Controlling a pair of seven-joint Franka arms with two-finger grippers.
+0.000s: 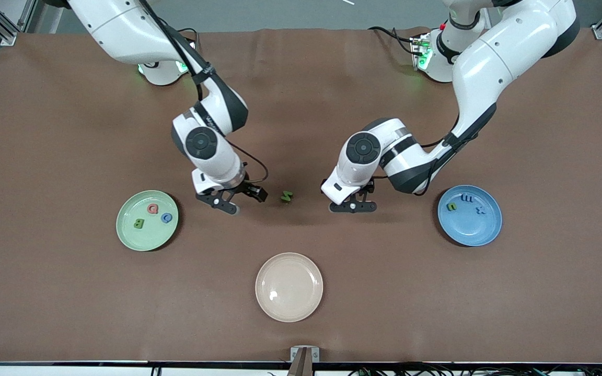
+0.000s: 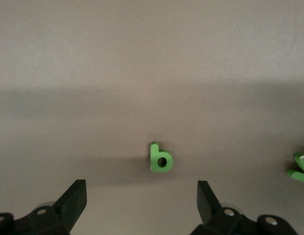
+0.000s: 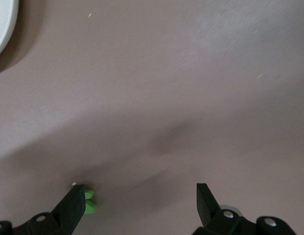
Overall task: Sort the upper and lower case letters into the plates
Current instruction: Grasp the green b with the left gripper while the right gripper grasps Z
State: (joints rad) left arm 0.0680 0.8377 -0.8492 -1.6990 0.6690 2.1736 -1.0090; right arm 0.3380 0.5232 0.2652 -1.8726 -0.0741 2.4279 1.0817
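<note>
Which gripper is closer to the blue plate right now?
Left. The left gripper hangs open beside the blue plate; the right gripper, also open, is by the green plate.

The front view looks down from high across the brown table point(image 1: 60, 130), facing both arm bases and taking in all three plates. Each wrist view looks down close at the tabletop past its own open finger tips. The green zigzag letter point(image 1: 286, 196) lying between the arms also appears in the left wrist view point(image 2: 301, 167) and the right wrist view point(image 3: 90, 201).
</note>
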